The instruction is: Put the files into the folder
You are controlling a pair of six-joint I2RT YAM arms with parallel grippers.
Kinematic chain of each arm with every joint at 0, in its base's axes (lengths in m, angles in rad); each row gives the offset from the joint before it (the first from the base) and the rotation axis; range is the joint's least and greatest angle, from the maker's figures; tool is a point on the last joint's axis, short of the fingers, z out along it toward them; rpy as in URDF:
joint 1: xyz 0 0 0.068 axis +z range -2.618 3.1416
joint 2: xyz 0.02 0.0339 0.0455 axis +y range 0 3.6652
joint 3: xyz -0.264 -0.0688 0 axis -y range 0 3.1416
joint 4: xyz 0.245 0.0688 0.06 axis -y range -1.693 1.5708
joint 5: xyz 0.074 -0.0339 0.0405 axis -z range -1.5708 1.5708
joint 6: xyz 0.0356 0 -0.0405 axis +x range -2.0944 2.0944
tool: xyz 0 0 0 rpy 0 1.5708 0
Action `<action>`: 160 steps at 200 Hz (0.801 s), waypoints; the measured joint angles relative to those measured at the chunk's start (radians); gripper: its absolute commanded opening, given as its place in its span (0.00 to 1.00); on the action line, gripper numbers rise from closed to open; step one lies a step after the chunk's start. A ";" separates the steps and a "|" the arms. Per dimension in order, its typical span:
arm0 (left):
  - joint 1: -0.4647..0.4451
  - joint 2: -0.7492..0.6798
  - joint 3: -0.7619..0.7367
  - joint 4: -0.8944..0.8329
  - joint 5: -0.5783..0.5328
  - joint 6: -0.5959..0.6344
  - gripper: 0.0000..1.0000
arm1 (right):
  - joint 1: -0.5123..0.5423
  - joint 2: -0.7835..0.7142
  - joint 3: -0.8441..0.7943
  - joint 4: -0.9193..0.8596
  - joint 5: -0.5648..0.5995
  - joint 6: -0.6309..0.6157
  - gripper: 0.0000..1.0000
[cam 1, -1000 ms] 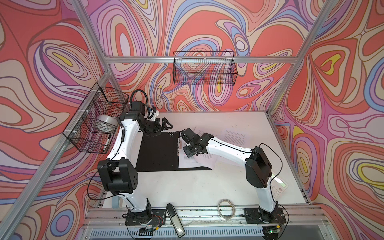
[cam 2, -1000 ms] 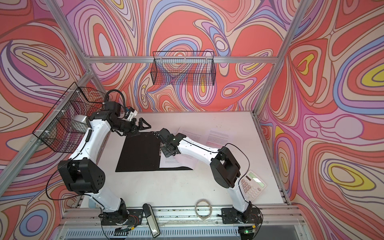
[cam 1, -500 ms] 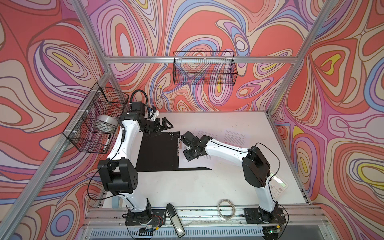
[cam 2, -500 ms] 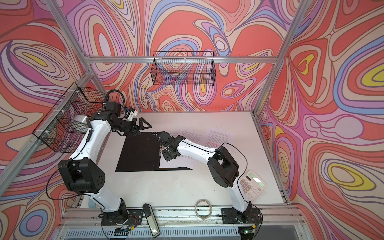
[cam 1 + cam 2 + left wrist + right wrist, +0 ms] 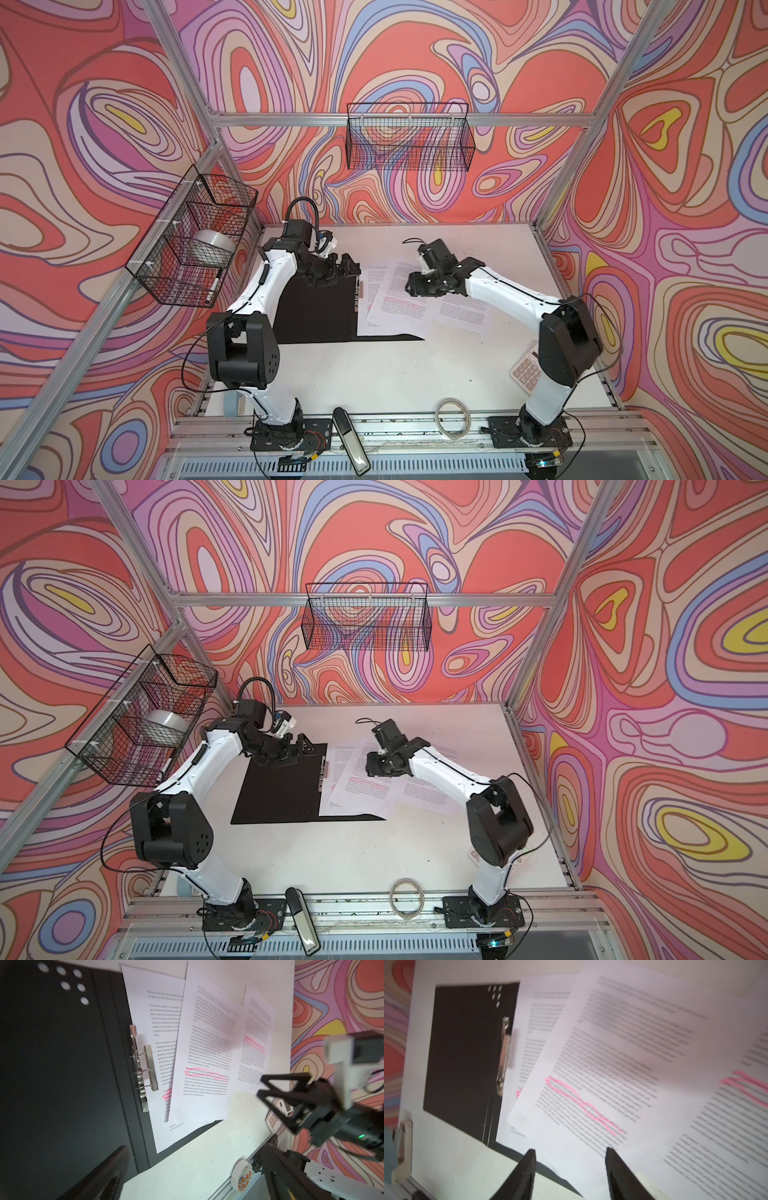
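Observation:
The folder (image 5: 320, 307) lies open on the table, black inside, its metal clip (image 5: 143, 1072) along the spine. Three printed files with pink marks fan out to its right: one (image 5: 374, 322) lies on the folder's right half beside the clip, a tilted one (image 5: 399, 291) overlaps it, and a third (image 5: 461, 311) rests on the bare table. My right gripper (image 5: 415, 284) hovers open over the tilted sheet, nothing between its fingers (image 5: 609, 1153). My left gripper (image 5: 347, 266) stands wide open above the folder's far edge, holding nothing. Both top views show the folder (image 5: 282, 791) and files (image 5: 365, 787).
A white calculator (image 5: 528, 370) sits by the right arm's elbow. A tape ring (image 5: 453, 417) and a black oblong object (image 5: 351, 440) lie at the front rail. Wire baskets hang on the left wall (image 5: 195, 241) and back wall (image 5: 409, 141).
My right gripper has opened and drawn back to the right, away from the folder's spine, leaving the tilted sheet lying over the first. The left arm has come down and a little to the right.

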 measured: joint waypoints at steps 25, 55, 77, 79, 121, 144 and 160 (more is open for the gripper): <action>-0.015 0.002 -0.056 0.042 -0.029 -0.001 1.00 | -0.140 -0.055 -0.087 0.040 -0.053 0.054 0.58; -0.012 0.015 -0.056 0.112 -0.044 -0.010 1.00 | -0.191 -0.025 -0.103 0.051 -0.100 0.073 0.58; -0.012 0.043 -0.056 0.158 -0.052 -0.023 1.00 | -0.212 0.010 -0.103 0.064 -0.125 0.085 0.59; -0.012 0.045 -0.056 0.161 -0.053 -0.023 1.00 | -0.214 0.015 -0.103 0.066 -0.128 0.086 0.59; -0.012 0.101 -0.056 0.212 -0.067 -0.038 1.00 | -0.241 0.110 -0.102 0.085 -0.156 0.091 0.59; -0.012 0.123 -0.057 0.236 -0.071 -0.050 1.00 | -0.251 0.145 -0.102 0.094 -0.172 0.094 0.59; -0.012 0.140 -0.057 0.254 -0.070 -0.057 1.00 | -0.257 0.156 -0.100 0.097 -0.179 0.094 0.59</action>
